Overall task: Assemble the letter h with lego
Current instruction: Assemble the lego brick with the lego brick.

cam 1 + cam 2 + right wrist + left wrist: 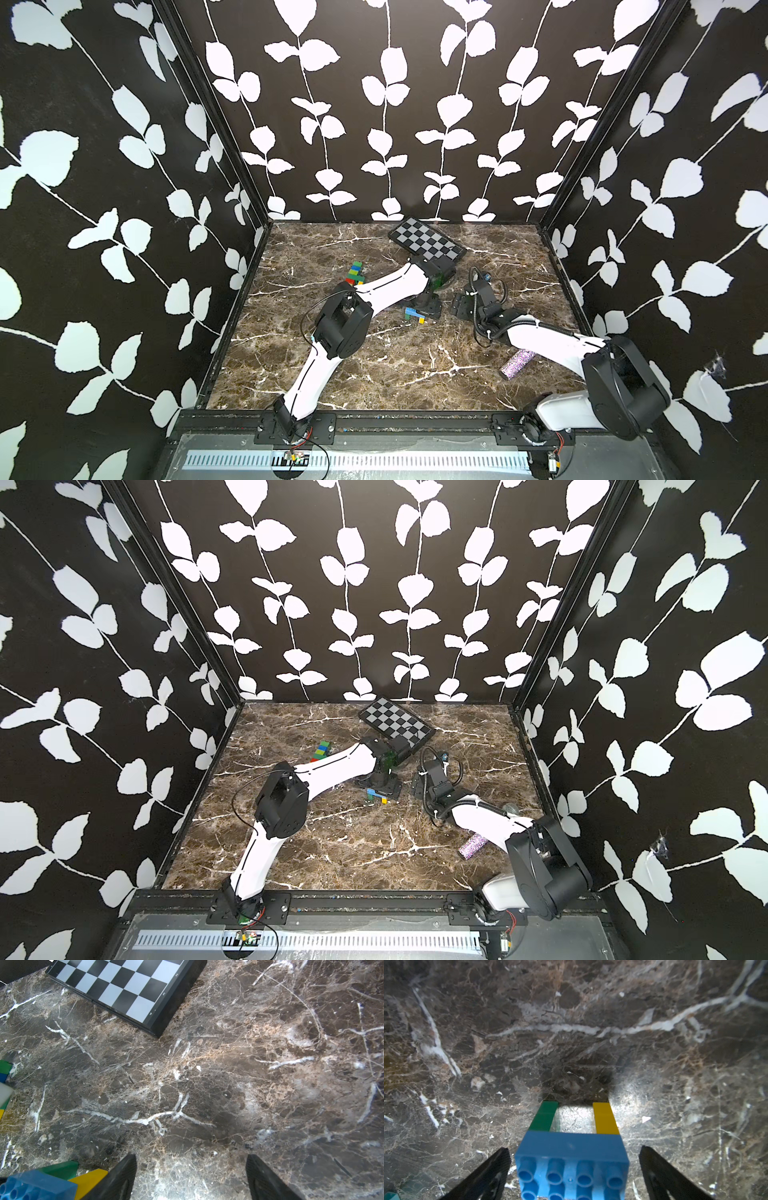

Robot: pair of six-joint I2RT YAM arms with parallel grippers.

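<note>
A joined lego piece (pixel 413 314) lies on the marble mid-table: a blue brick (pixel 571 1147) with a dark green leg (pixel 544 1118) and a yellow leg (pixel 605 1119). My left gripper (pixel 574 1169) is open and straddles the blue brick, with a gap showing on each side of it. A second lego stack (pixel 356 272) of blue, green, lime and red bricks lies farther back left, partly behind the left arm. Just right of the blue piece (pixel 41 1184), my right gripper (pixel 191 1176) stands open over bare marble with nothing between its fingers.
A black-and-grey checkered board (pixel 424 241) lies at the back of the table, close behind both wrists. A glittery purple cylinder (pixel 516 363) lies at the front right beside the right arm. Patterned walls close in three sides.
</note>
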